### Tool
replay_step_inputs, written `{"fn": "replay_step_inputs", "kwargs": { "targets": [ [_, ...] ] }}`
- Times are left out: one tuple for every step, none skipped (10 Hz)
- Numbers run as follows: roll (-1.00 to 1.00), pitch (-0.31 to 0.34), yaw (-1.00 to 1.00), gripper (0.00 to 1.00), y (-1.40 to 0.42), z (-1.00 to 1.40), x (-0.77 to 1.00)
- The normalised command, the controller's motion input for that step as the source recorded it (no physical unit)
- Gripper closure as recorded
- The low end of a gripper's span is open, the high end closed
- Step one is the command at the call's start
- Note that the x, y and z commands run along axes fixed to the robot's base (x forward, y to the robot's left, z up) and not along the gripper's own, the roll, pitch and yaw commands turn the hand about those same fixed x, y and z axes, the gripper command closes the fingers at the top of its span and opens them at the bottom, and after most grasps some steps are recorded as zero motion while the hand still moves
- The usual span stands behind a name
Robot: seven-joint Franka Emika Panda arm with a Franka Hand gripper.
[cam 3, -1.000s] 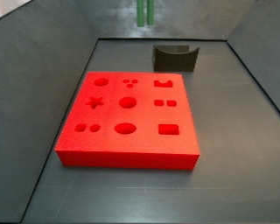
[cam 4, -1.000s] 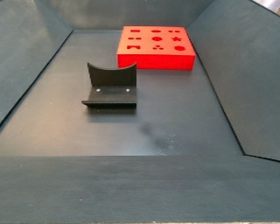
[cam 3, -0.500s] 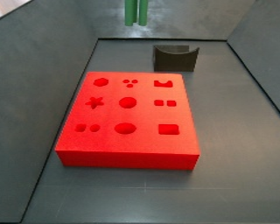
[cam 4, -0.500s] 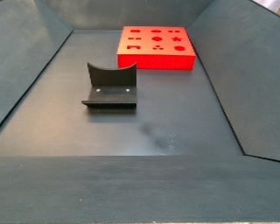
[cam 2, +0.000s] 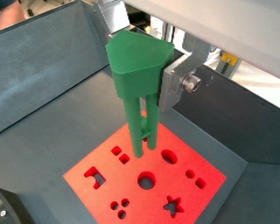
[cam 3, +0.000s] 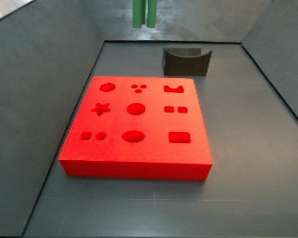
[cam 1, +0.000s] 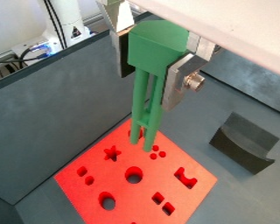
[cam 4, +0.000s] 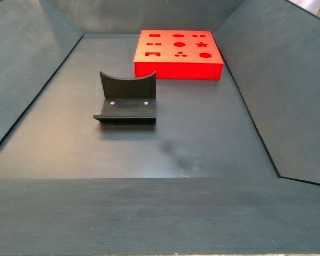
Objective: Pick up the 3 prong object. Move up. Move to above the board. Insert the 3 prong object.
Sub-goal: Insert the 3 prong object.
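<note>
My gripper [cam 1: 154, 52] is shut on the blocky head of the green 3 prong object [cam 1: 143, 105], whose thin prongs hang straight down. Both wrist views show the gripper [cam 2: 140, 68] and the 3 prong object [cam 2: 139, 131] high above the red board [cam 1: 130, 179], with the prong tips near three small round holes [cam 1: 156, 155] in one and near two small square holes in the other. In a side view only the lower prongs [cam 3: 144, 11] show at the top edge, above the far end of the board [cam 3: 137, 125]. The other side view shows the board [cam 4: 179, 53] but no gripper.
The dark fixture [cam 3: 186, 61] stands on the floor just behind the board's far right corner; it also shows in a side view [cam 4: 125, 98] and in a wrist view [cam 1: 245, 140]. Grey sloping walls [cam 3: 40, 46] enclose the floor on all sides.
In the side view the green prongs have shifted a little to the left and slightly up over the last second. The board and fixture have not moved.
</note>
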Motion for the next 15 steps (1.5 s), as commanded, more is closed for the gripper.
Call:
{"fn": "replay_step_inputs", "kwargs": {
  "targets": [
    [0.0, 0.0, 0.0, 1.0, 0.0, 0.0, -0.03],
    [0.01, 0.0, 0.0, 1.0, 0.0, 0.0, 0.0],
    [0.08, 0.0, 0.18, 1.0, 0.0, -0.1, 0.02],
    [0.06, 0.0, 0.17, 1.0, 0.01, -0.19, 0.2],
    [0.05, 0.0, 0.07, 1.0, 0.17, -0.25, 0.37],
    [0.06, 0.0, 0.07, 1.0, 0.19, -0.31, 0.34],
    [0.1, 0.0, 0.11, 1.0, 0.25, -0.29, 0.27],
    [0.12, 0.0, 0.18, 1.0, 0.29, -0.28, 0.14],
    [0.16, -0.016, 0.18, 1.0, 0.24, -0.33, 0.0],
    [0.07, -0.036, -0.19, 1.0, 0.13, -0.31, 0.0],
    [0.0, -0.09, -0.87, 1.0, 0.11, -0.27, 0.0],
    [0.0, -0.07, -1.0, 1.0, 0.0, -0.32, 0.0],
    [0.0, -0.059, -1.0, 1.0, 0.0, -0.34, 0.0],
    [0.0, -0.059, -1.0, 1.0, 0.0, -0.35, 0.0],
    [0.0, -0.054, -1.0, 1.0, 0.0, -0.35, 0.0]
  ]
}}
